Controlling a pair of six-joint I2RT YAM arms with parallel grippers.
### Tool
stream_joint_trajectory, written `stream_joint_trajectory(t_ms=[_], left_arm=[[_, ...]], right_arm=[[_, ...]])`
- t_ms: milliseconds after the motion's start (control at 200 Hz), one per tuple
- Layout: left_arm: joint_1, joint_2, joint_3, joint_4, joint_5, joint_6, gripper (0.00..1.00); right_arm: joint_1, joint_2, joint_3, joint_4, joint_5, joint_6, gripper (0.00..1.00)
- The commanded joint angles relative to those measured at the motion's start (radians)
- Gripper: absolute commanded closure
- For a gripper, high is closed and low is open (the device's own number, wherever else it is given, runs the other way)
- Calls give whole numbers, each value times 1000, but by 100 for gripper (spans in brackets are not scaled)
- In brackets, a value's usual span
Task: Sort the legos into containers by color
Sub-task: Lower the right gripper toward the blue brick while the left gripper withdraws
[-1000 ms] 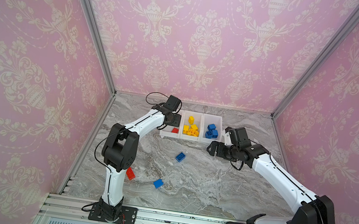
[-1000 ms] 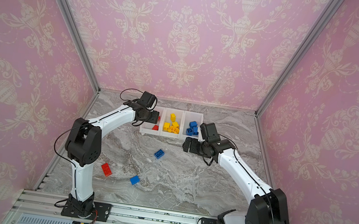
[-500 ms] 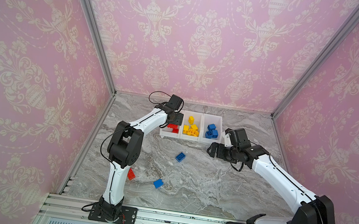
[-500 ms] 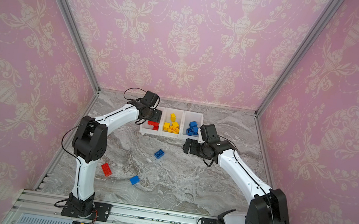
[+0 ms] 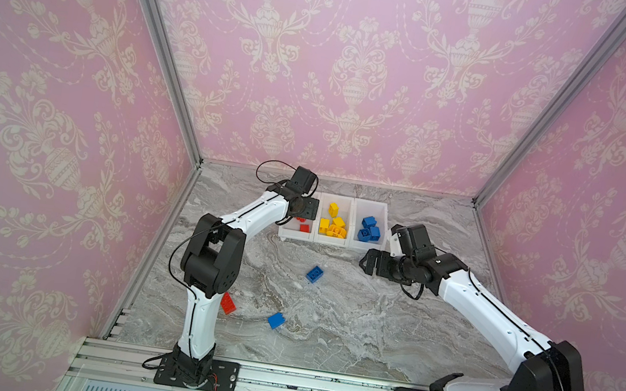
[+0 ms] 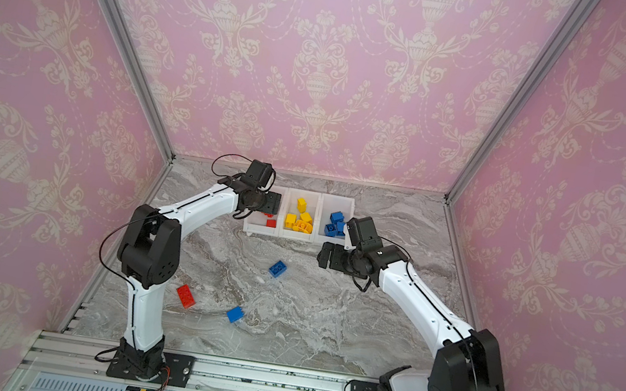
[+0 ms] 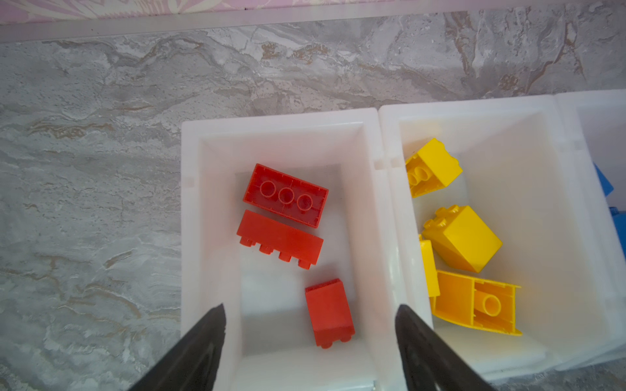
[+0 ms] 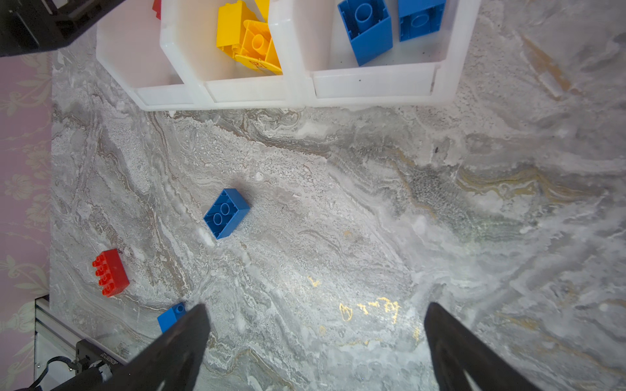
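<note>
Marble tabletop [image 5: 366,330]: containers [image 5: 333,242] near far edge hold sorted legos [image 7: 285,198]; blue brick [image 5: 314,274] central, second blue brick [image 5: 276,320] and red brick [image 5: 228,303] toward near-left corner. Left gripper [image 7: 310,306] spread, empty, over red bin [image 7: 191,210]; right gripper [image 8: 316,305] spread above marble.

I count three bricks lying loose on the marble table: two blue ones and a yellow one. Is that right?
Not quite. The loose ones are two blue bricks and a red brick, not a yellow one; the right wrist view shows all three on the table.
</note>
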Motion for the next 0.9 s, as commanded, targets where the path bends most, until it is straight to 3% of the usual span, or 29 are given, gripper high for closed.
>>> stream_joint_trajectory(t_ms=[0,570,761,896], left_arm=[[-6,-109,-80,65,33,-17,18],[37,-590,-606,212,105,-131,11],[81,-706,-694,190,108,-140,10],[110,-751,-722,176,115,-140,9]], right_arm=[[34,15,6,8,25,44,0],[258,264,135,69,130,345,0],[312,430,379,-114,221,431,0],[335,564,519,-217,200,510,1]])
